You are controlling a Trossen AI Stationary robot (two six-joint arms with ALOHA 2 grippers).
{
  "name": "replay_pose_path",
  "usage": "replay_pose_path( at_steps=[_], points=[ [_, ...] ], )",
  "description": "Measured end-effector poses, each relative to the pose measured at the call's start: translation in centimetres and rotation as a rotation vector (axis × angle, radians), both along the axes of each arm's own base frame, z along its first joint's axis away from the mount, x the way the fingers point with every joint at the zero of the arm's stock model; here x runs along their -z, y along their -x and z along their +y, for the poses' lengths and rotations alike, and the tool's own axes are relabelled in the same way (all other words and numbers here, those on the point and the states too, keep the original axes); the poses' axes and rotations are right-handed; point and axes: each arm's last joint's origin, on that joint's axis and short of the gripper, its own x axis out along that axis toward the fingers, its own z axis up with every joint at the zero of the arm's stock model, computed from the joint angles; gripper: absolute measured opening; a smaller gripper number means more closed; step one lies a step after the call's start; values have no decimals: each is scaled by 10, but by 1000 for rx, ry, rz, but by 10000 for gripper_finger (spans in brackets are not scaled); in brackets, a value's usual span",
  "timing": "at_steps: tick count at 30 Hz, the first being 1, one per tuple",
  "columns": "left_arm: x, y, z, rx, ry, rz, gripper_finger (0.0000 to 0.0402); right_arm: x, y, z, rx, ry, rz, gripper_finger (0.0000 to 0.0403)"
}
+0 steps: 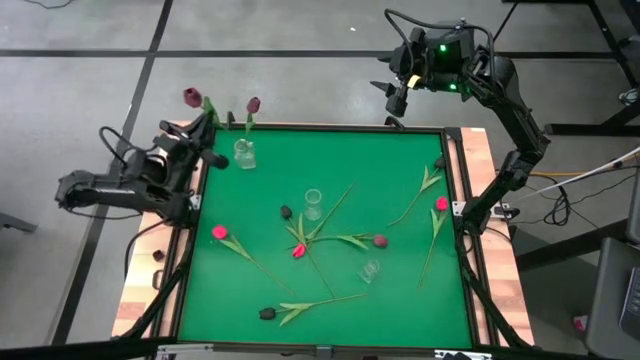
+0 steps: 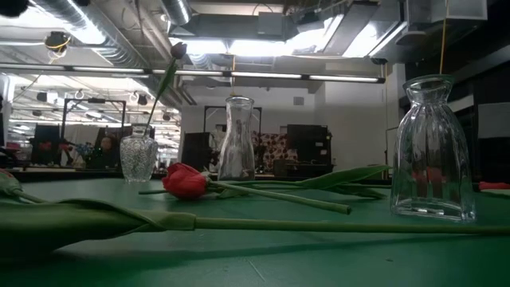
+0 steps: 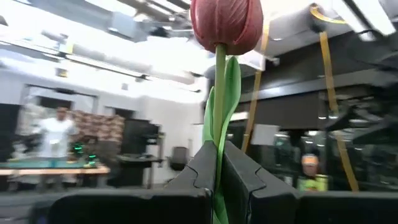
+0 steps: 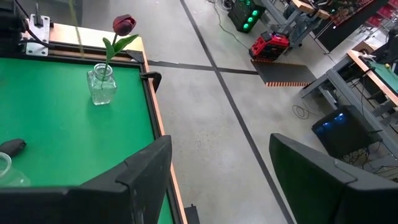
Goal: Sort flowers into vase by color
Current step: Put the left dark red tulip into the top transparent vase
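Note:
My left gripper (image 1: 205,124) (image 3: 219,154) is at the table's far left corner, shut on a mauve tulip (image 1: 191,97) whose head (image 3: 227,22) stands above the fingers. Beside it a clear vase (image 1: 244,153) (image 4: 101,85) (image 2: 138,158) holds one maroon tulip (image 1: 253,105) (image 4: 123,25) by its stem. Two more vases (image 1: 313,204) (image 1: 370,270) stand mid-mat with nothing in them. Several tulips lie flat on the mat, pink-red (image 1: 219,232) (image 1: 298,250) (image 1: 441,203) and dark (image 1: 286,211) (image 1: 380,240) (image 1: 267,313). My right gripper (image 1: 395,95) (image 4: 217,168) is open beyond the far right edge. My left gripper pinches the mauve tulip's green stem (image 3: 219,134) between its two fingers, just below the leaf (image 3: 231,87). The fingers lie across the stem. The flower is lifted clear of the table and stands upright, head up; the stem's lower part is hidden behind the fingers.
The green mat (image 1: 400,310) sits in a black frame on a wooden table (image 1: 135,290). Loose stems cross near the mat's middle (image 1: 320,240). A red tulip (image 2: 185,182) and long stems lie close before the low camera. People show in the room behind (image 3: 56,134).

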Motion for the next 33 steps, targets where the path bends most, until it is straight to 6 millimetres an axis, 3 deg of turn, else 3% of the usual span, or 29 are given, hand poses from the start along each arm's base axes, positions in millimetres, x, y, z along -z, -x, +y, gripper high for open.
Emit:
replay_pose_path(
  at_steps=[7,17,23,33],
  points=[
    [10,3,13,-112,4,12,8,0,0,0,0,3,-5,269],
    [29,-11,35,-175,70,58,8,0,0,0,0,-2,3,269],
    [46,-10,40,-193,105,55,8,1,0,0,0,-5,6,269],
    [57,-14,44,-196,149,127,8,1,0,0,-6,-8,7,269]
  ],
)
